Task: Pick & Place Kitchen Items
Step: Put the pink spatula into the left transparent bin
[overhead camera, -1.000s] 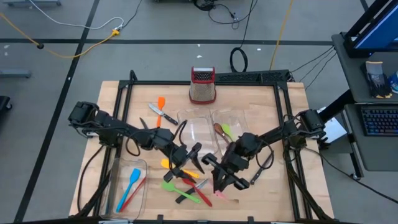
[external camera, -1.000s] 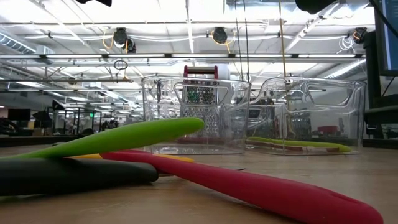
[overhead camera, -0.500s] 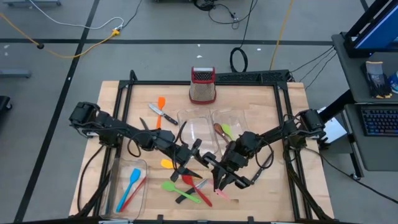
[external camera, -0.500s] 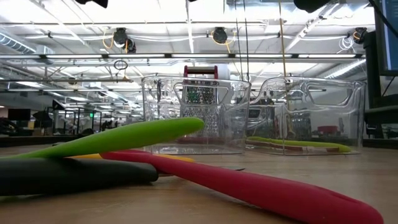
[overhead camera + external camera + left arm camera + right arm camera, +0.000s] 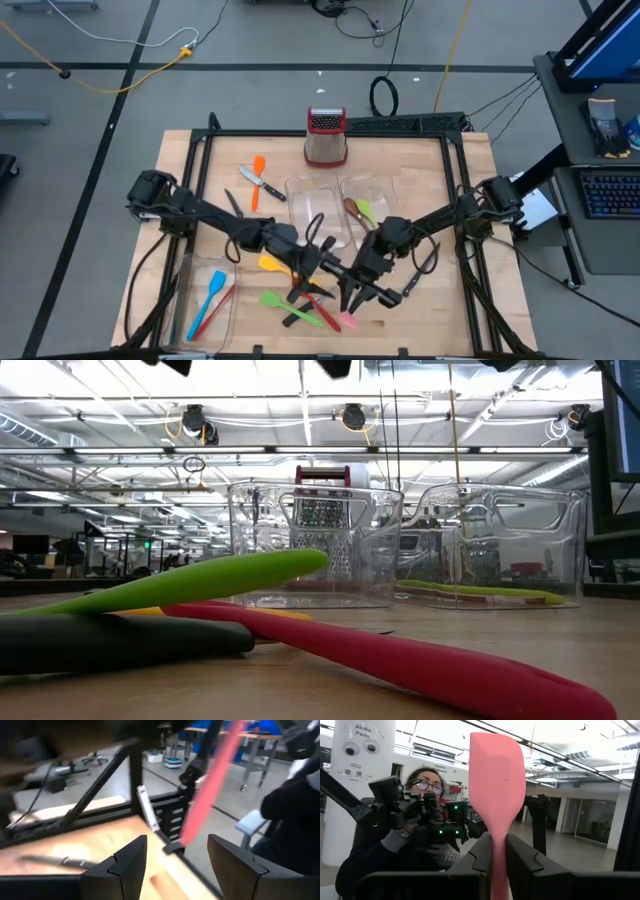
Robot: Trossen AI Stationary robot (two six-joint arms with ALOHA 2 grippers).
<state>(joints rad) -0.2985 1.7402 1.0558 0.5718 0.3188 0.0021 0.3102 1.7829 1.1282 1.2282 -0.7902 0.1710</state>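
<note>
Grey concrete floor crossed by cables surrounds the pale wooden tabletop (image 5: pixel 420 170), which sits inside a black metal frame. Both dark arms reach in from the tabletop's two sides and meet over its near middle.

Two clear plastic rectangular trays (image 5: pixel 318 208) stand side by side at the centre, the right one holding a green spoon (image 5: pixel 364 211) beside a brown one. A third clear tray (image 5: pixel 190 285) at the near left corner holds a blue spatula (image 5: pixel 212 290) and a red utensil next to it. Behind the trays stands a boxy metal grater with a red top (image 5: pixel 326 137).

Left gripper (image 5: pixel 312 268) hovers over the loose pile of utensils, its fingers (image 5: pixel 125 865) spread apart with nothing between them. Right gripper (image 5: pixel 348 297) is just beside it, fingers (image 5: pixel 482 855) pinching the handle of a pink plastic spatula (image 5: pixel 497 785), lifted clear of the tabletop with its blade pointing away from the wrist. In that wrist view a person (image 5: pixel 395 845) sits beyond the tabletop.

Loose on the wood lie a green spatula (image 5: pixel 272 299), a yellow utensil (image 5: pixel 270 264), a long red utensil (image 5: pixel 400 660) and a black handle (image 5: pixel 110 642), overlapping at the near middle. An orange spatula (image 5: pixel 258 172) and a black-handled steel knife (image 5: pixel 260 183) cross each other farther back on the left.
</note>
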